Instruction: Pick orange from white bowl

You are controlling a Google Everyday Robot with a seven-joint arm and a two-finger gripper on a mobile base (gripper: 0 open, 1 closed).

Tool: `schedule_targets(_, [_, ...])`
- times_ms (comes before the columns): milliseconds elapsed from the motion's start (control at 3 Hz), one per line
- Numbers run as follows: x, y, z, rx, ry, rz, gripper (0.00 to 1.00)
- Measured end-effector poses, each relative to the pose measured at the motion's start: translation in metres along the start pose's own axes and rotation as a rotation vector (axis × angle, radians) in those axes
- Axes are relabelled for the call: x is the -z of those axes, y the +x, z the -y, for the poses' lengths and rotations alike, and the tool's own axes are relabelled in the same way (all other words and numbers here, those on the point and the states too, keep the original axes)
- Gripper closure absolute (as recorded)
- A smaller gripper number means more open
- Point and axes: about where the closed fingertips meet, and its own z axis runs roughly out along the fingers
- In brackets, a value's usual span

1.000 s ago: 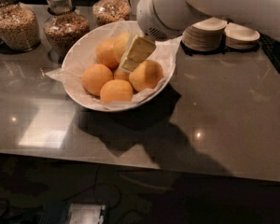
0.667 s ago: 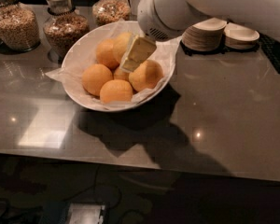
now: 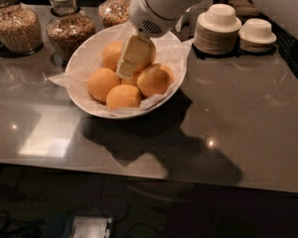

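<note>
Grey glossy desk (image 3: 248,133). Paper-lined white bowl (image 3: 97,108) toward far left corner, holding several oranges (image 3: 123,96). White arm's tool (image 3: 134,56) above bowl, over oranges; its grip cannot be told. Far edge: grain jars (image 3: 67,31), stacked dishes (image 3: 217,31).

gripper (image 3: 127,69) above oranges (image 3: 154,80), over white bowl (image 3: 83,101)

pincer (image 3: 125,71) above white bowl (image 3: 91,49), partly hiding orange (image 3: 111,56)
</note>
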Motion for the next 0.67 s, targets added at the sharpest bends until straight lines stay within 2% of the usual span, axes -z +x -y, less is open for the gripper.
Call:
schedule_targets(333, [0.0018, 0.0056, -0.0150, 0.002, -0.057, -0.044, 0.00])
schedule_targets(667, [0.0019, 0.0061, -0.0151, 0.002, -0.057, -0.044, 0.00])
